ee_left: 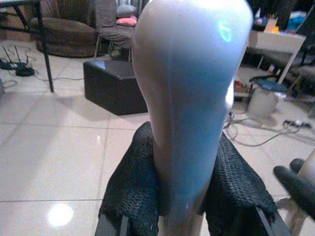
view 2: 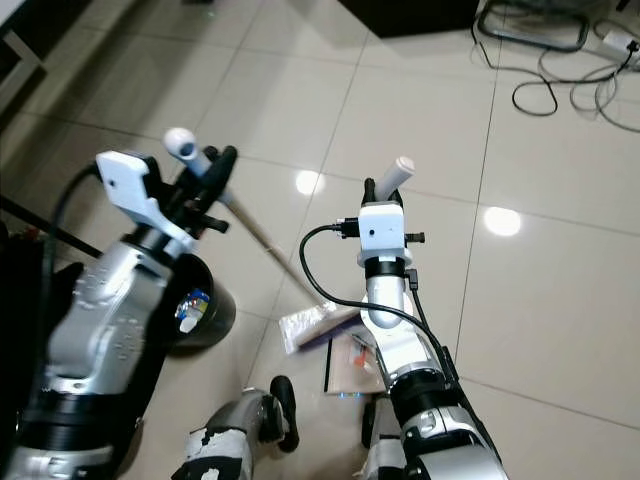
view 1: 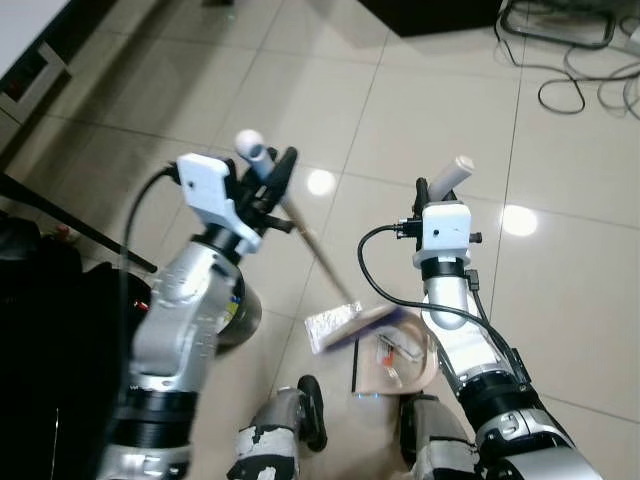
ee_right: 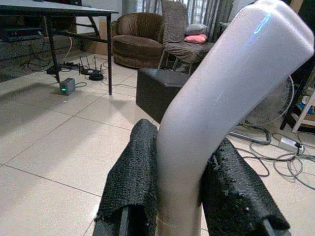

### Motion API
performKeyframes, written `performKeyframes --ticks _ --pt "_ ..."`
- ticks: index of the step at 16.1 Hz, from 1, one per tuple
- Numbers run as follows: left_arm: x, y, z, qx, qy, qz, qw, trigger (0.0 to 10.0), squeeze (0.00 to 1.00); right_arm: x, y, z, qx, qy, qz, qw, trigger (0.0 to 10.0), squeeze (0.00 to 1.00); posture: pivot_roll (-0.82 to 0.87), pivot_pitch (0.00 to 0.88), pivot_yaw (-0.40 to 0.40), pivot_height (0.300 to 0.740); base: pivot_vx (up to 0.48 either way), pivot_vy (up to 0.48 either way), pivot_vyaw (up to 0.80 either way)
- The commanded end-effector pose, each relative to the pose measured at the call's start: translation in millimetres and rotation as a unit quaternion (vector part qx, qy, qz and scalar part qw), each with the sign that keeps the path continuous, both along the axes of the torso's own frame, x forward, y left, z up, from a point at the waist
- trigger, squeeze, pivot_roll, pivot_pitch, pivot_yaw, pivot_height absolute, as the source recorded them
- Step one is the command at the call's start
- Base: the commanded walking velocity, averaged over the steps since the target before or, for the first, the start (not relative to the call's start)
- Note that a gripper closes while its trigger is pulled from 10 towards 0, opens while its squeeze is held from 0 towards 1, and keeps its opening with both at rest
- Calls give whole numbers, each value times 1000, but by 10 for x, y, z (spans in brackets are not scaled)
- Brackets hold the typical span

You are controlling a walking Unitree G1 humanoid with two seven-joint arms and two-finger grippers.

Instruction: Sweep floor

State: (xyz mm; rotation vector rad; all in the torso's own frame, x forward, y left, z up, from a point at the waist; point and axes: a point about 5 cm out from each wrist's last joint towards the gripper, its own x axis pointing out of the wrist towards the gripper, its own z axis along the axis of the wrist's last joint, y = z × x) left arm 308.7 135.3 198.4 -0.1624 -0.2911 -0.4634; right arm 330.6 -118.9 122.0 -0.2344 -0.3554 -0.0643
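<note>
left eye view: broom (view 1: 300,232) in left gripper (view 1: 268,172)

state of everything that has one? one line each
left claw: shut on the broom handle
right claw: shut on the dustpan handle
broom: tilted, its head down at the dustpan's edge
dustpan: on the floor, scraps of litter inside
cables: lying loose on the tiles
</note>
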Motion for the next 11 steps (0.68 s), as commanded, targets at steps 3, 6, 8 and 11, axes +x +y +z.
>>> performKeyframes --ticks 3,6,8,11 --pt "92 235 274 27 -55 43 997 10000 0 -64 -162 -250 -12 59 -17 998 10000 0 95 183 132 740 0 0 0" --pt "167 343 281 28 -48 76 996 10000 0 -93 -289 -213 9 46 -37 998 10000 0 72 142 126 740 0 0 0" --pt "181 409 141 33 -19 86 996 10000 0 -157 -386 -149 33 29 -48 998 10000 0 48 100 120 740 0 0 0" --pt "227 467 -215 72 83 123 986 10000 0 -271 -489 45 59 -3 -53 997 10000 0 16 63 121 740 0 0 0"
